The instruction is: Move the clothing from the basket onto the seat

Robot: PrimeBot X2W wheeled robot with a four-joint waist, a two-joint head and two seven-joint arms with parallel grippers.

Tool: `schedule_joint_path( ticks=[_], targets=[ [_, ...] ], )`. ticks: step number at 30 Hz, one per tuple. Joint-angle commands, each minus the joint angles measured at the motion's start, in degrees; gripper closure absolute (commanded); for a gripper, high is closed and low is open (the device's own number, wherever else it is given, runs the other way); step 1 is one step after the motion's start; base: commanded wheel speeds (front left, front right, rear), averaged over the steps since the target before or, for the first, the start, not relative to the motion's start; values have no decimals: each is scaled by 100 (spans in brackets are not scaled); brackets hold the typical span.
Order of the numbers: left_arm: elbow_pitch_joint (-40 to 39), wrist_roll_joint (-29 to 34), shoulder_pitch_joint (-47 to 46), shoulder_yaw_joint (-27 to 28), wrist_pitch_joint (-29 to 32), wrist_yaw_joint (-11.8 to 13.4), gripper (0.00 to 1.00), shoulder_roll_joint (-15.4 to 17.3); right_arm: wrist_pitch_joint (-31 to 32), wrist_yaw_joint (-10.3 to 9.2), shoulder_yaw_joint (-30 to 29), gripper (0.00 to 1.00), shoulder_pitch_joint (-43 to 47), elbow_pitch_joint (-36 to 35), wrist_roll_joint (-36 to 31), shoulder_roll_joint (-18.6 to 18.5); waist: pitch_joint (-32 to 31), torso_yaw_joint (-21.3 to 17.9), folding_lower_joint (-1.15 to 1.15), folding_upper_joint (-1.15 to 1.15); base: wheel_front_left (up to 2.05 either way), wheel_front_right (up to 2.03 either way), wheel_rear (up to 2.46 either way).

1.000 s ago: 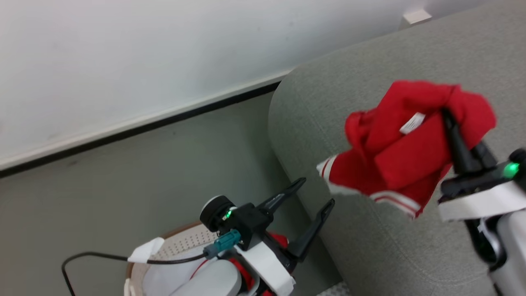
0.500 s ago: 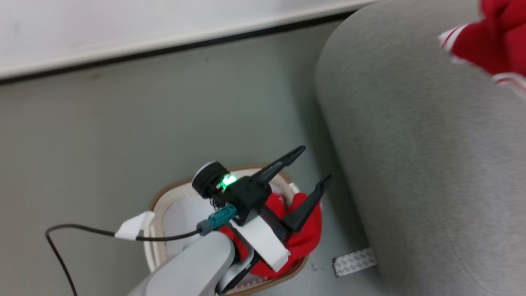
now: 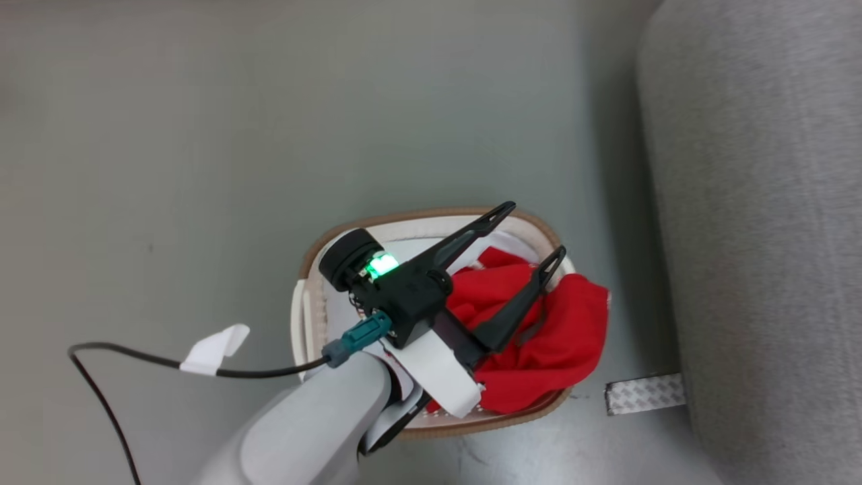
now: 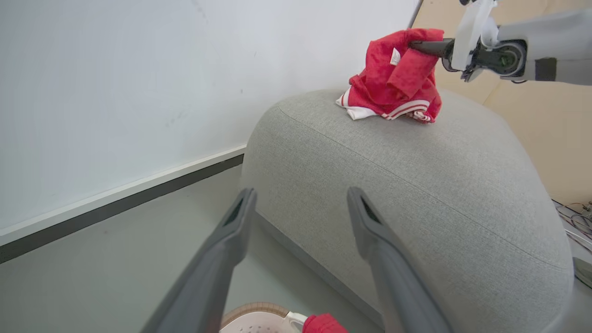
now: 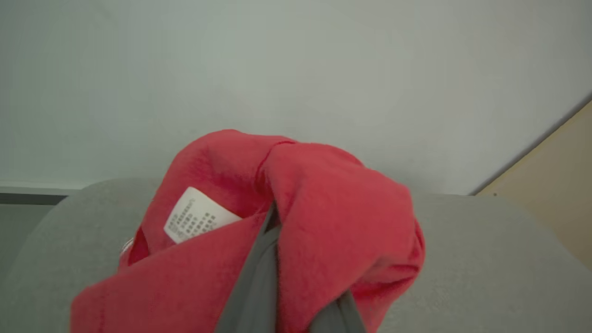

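Observation:
A red garment lies bunched in the cream basket, spilling over its right rim. My left gripper hangs open above it, nothing between its fingers; in the left wrist view the open gripper points at the grey seat. A second red garment with white striped cuffs rests on top of the seat, and my right gripper is shut on its upper folds. In the right wrist view the garment wraps the fingers, its white tag showing.
The seat rises just right of the basket. A grey tape strip lies on the floor between them. A black cable with a white label trails from my left wrist. A white wall stands behind.
The head camera has swung down from the seat to the basket, so the right gripper and its garment left that view. My left gripper stays open over the basket.

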Motion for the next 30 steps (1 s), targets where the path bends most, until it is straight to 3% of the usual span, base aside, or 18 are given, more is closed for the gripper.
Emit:
schedule_joint_path(
  ticks=[1,10,11,12,13,14,15,30],
  targets=[
    [0,70,-97,10,-41,-16,0,1,170,0,103,100,-89,264,-39,-76,187,173,-1,0,0,0,0],
    [80,82,-122,65,-75,2,0,-6,1385,0,628,100,-194,1126,249,52,220,241,-1,0,0,0,0],
    [92,78,-112,71,-79,2,0,3,1410,0,655,85,-212,1152,266,61,199,236,-1,0,0,0,0],
    [106,79,-100,73,-82,4,0,5,1414,0,692,62,-223,1173,266,58,168,232,-1,0,0,0,0],
    [114,79,-93,76,-84,10,0,-3,1385,0,729,51,-242,1183,255,40,142,229,-1,0,0,0,0],
    [123,79,-85,78,-88,17,0,-15,1378,0,764,22,-259,1204,257,37,108,225,-1,0,0,0,0],
    [138,71,-72,84,-91,21,0,-24,1374,0,801,0,-274,1218,263,42,73,216,-1,0,0,0,0],
    [283,-65,422,322,-97,66,0,22,1582,0,1660,0,157,1051,601,164,-1142,-41,-1,0,0,0,0]
  ],
)
